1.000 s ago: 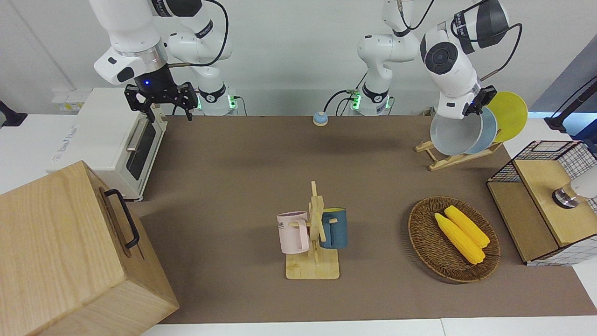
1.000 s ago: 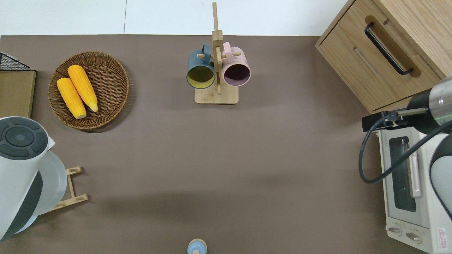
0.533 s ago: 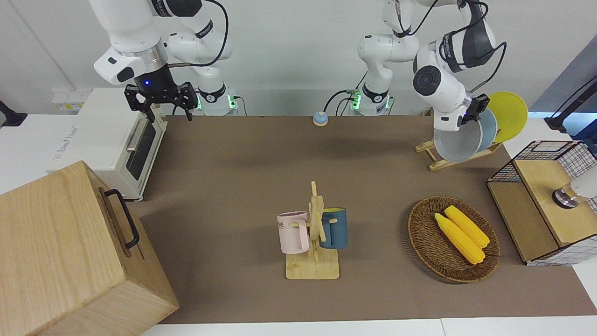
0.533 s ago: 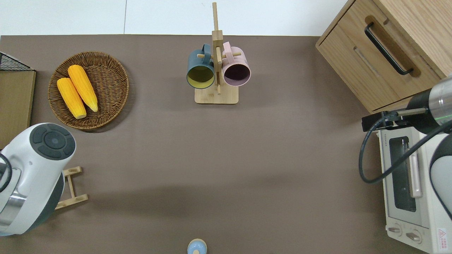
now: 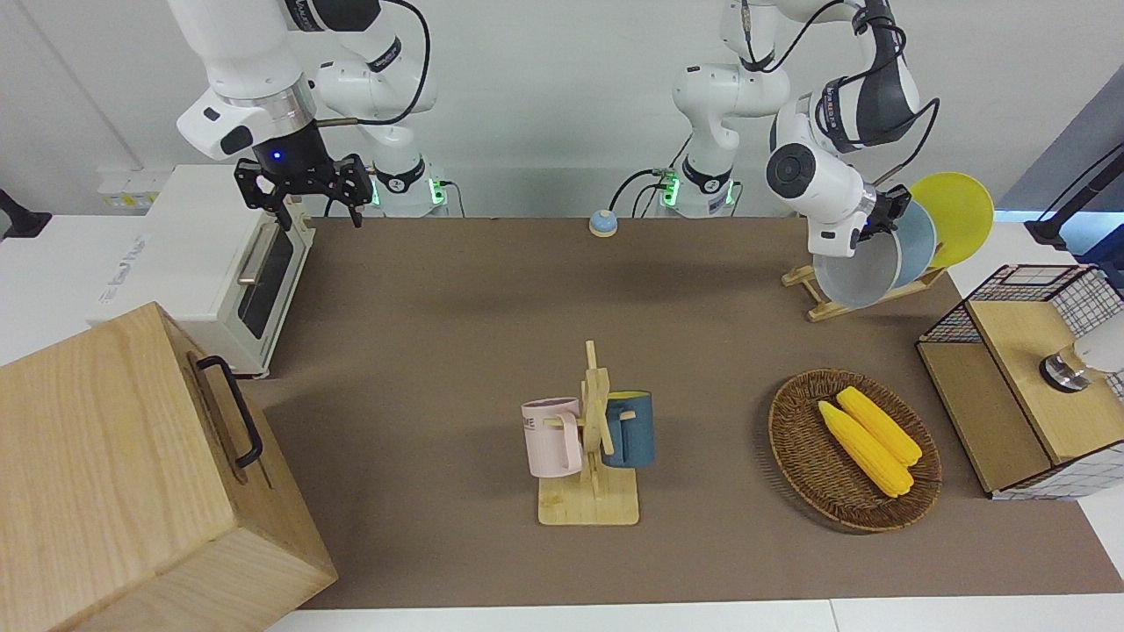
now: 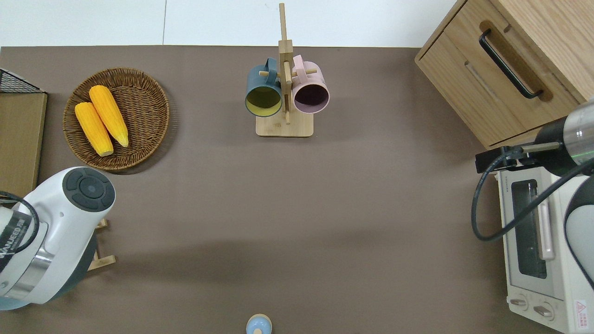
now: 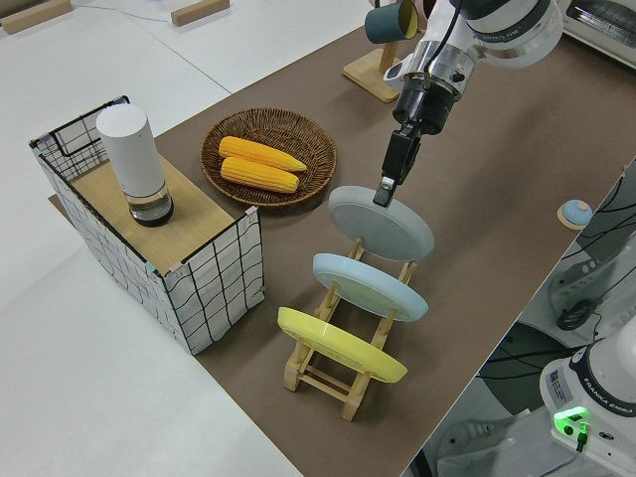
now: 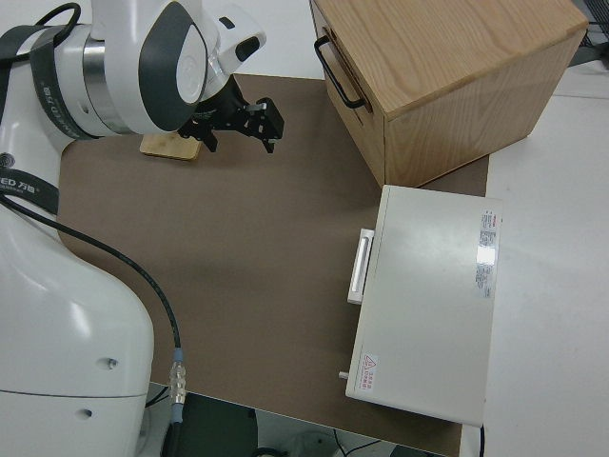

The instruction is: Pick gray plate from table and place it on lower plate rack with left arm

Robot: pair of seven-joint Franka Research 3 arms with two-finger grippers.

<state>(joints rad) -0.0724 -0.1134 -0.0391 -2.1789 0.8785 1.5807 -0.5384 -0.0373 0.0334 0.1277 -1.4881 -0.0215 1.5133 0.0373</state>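
The left gripper (image 7: 387, 189) has its fingers clamped on the upper rim of the gray plate (image 7: 382, 223), which leans in the slot of the plate rack (image 7: 338, 373) farthest from the robots, at the low end of the row. Just under the fingers the plate's face slants down onto the pegs; whether its lower edge has fully bottomed on the base rails cannot be made out, because the plate itself hides that contact. Next out from the fingers, one slot nearer the robots, the light blue plate (image 7: 370, 285) leans at the same angle, close to the gray one but apparently not touching it, and one slot further stands the yellow plate (image 7: 341, 345). The step in hand looks like the final seating and release. To do it well, the fingers should ease the rim down along the slant of the pegs rather than straight down, then part only when the plate bears its own weight. The withdrawal is best made up and away along the plate's own tilt, so that a finger does not drag the rim or tip the plate onto its blue neighbour. The light rack could skid on the table (image 5: 457, 333) if pushed sideways. The right gripper (image 5: 303, 189) is parked, its fingers apart.
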